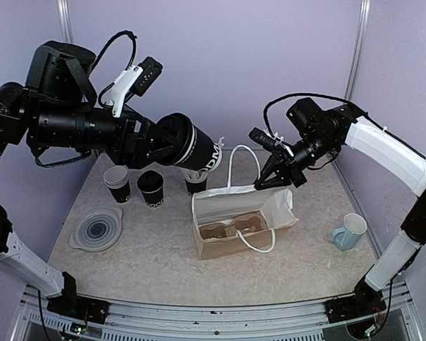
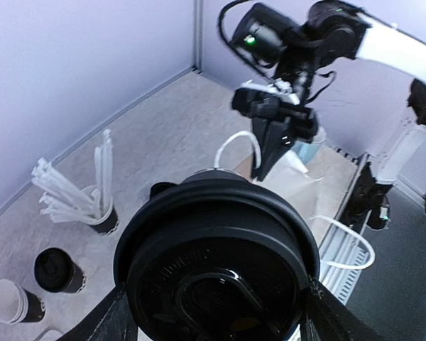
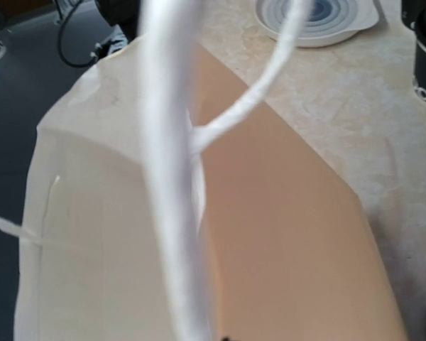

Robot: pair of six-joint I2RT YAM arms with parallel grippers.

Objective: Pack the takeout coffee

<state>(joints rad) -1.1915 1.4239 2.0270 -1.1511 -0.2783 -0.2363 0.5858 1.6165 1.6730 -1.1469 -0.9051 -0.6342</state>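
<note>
Clamped wide around takeout coffee (image 1: 199, 150) with left gripper (image 1: 167, 142); tipped on its side, held in the air over back of table (image 1: 156, 263), up-left of paper bag (image 1: 277, 206), apart from it. Seen from left wrist only as black lid (image 2: 216, 263) filling lower view; fingers (image 2: 106, 320) cut off at bottom edge. Pressed shut at bag's rear rim with right gripper (image 1: 273, 179); pinching handle or paper, cannot tell. Right wrist view: mostly blurred white handle (image 3: 169, 177), fingertips hidden. Inside bag, cardboard carrier (image 1: 231, 229), partly hidden by wall. Behind held cup, another black cup (image 1: 195, 186), half covered.
</note>
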